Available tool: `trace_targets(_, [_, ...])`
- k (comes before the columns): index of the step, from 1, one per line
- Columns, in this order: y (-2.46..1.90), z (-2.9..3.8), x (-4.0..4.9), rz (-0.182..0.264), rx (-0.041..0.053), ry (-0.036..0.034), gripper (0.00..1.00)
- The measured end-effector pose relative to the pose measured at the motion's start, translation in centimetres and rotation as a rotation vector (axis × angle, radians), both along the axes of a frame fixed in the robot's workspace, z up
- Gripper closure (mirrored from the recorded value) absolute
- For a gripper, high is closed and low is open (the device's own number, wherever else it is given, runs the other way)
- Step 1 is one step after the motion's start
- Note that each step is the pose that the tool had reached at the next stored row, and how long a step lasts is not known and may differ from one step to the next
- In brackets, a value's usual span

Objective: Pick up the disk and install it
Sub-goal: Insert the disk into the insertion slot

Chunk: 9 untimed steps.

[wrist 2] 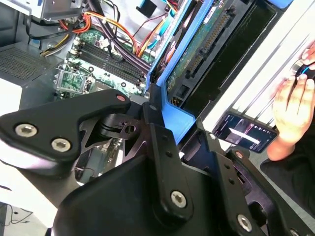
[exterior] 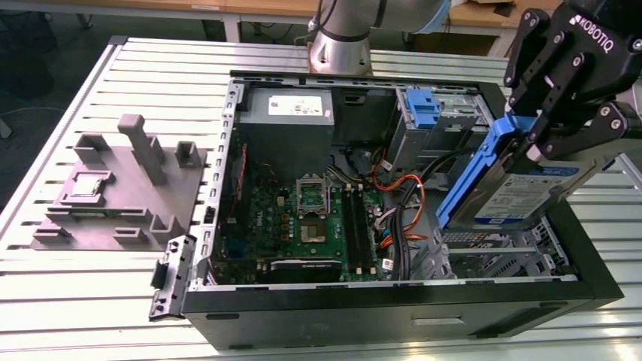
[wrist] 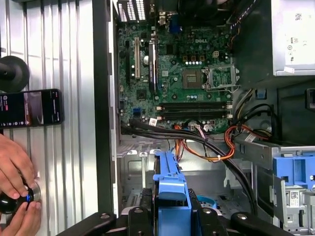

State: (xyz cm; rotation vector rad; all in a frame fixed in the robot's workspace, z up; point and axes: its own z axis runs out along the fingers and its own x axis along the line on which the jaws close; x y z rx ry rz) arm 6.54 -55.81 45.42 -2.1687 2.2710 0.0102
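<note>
The disk (exterior: 516, 197), a silver-grey drive with a white-and-blue label in blue carrier rails, hangs tilted over the right end of the open computer case (exterior: 401, 304) in the exterior view. My gripper (exterior: 549, 141) is shut on its upper end. In the second wrist view the black fingers (wrist 2: 158, 135) clamp the blue rail, and the disk's (wrist 2: 197, 54) green circuit side faces the camera. The first wrist view shows the blue carrier end of the disk (wrist: 170, 189) between the fingers, above the metal drive bay (wrist: 140, 169).
Inside the case lie the motherboard (exterior: 301, 218), orange and black cables (exterior: 401, 210), a grey power supply (exterior: 291, 109) and a bare blue bracket (exterior: 426, 113). A grey fixture (exterior: 120, 188) stands on the slatted table. A person's hand (wrist: 15, 167) and a phone (wrist: 29, 107) sit beside the case.
</note>
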Motion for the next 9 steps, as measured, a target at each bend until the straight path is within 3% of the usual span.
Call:
trace_targets(5, [-0.49,-0.26,0.17,0.002,-0.0001,0.0000,0.64])
trace_targets(9, [-0.61,-0.49,0.46,0.002,-0.0002,0.0000,0.64])
